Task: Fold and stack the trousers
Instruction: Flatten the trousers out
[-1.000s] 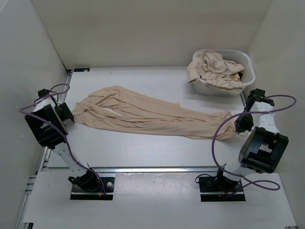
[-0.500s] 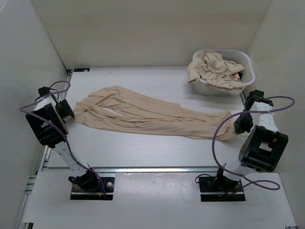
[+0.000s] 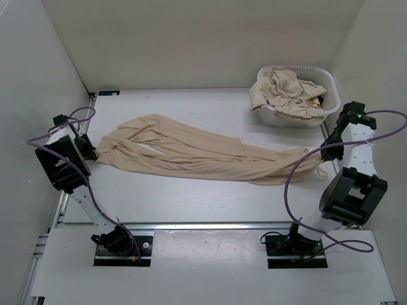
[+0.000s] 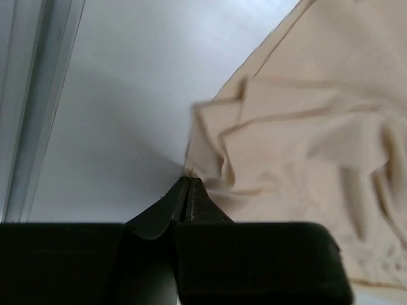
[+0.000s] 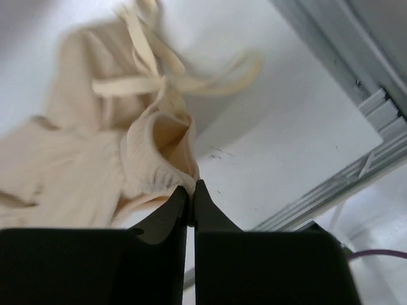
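Note:
One pair of tan trousers (image 3: 203, 152) lies spread across the table, leg ends to the left and waist to the right. My left gripper (image 3: 90, 153) is at the table's left edge, shut on the corner of a leg hem (image 4: 210, 146); in the left wrist view its jaws (image 4: 189, 182) meet on the cloth. My right gripper (image 3: 325, 156) is shut on the ribbed waistband (image 5: 149, 162), its jaws (image 5: 191, 188) pinching the fabric, with the drawstrings (image 5: 159, 79) hanging loose beyond it.
A white slotted basket (image 3: 331, 86) at the back right holds more crumpled tan trousers (image 3: 286, 92). Metal rails run along the left edge (image 4: 25, 108) and the right edge (image 5: 331, 197) of the table. Enclosure walls stand close on both sides.
My left gripper has closed on the leg hem. My right arm has swung up and back with the waistband, drawing that end of the trousers to the right.

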Available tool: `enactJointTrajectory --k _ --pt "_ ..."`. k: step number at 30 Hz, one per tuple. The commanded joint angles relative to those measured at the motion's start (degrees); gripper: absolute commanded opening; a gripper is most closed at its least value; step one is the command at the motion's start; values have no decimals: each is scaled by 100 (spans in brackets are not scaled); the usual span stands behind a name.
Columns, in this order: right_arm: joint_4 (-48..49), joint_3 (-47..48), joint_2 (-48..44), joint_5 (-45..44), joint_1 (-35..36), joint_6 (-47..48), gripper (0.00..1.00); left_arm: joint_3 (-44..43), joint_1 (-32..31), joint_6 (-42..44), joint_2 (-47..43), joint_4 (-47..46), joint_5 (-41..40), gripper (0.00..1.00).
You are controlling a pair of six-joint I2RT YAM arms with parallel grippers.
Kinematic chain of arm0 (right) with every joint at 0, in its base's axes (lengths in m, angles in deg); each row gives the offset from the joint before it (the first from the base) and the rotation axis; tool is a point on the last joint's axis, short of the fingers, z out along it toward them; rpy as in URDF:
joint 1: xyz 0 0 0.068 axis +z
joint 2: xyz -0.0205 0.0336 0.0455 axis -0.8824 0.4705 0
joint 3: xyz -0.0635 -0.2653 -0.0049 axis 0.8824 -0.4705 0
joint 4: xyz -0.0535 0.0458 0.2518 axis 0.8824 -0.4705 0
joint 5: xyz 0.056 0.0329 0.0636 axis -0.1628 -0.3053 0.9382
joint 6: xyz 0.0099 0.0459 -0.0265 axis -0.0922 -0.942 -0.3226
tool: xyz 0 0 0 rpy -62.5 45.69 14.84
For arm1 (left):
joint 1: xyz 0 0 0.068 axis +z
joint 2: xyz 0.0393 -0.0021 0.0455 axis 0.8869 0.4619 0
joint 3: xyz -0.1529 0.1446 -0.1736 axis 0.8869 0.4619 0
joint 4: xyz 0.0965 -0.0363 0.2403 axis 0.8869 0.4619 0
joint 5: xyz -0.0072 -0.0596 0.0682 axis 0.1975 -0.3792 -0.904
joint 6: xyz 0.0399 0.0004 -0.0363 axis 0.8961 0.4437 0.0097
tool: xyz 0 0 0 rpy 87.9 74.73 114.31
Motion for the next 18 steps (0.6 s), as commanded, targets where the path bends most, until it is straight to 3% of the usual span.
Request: enactJointTrajectory --k 1,8,15,18 --pt "-499 936 -342 39 -213 -287 0 170 451 -5 -778 797 -226 14" --pt "-641 745 -1089 576 -732 -648 0 194 1076 -5 -2157 1625 -683 14" --pt "-694 770 -1144 373 -856 -701 0 635 1208 -5 -2459 1625 -1167 14" --pt "-422 613 -846 1135 -856 -648 0 583 1208 -5 -2371 1625 -1027 14"
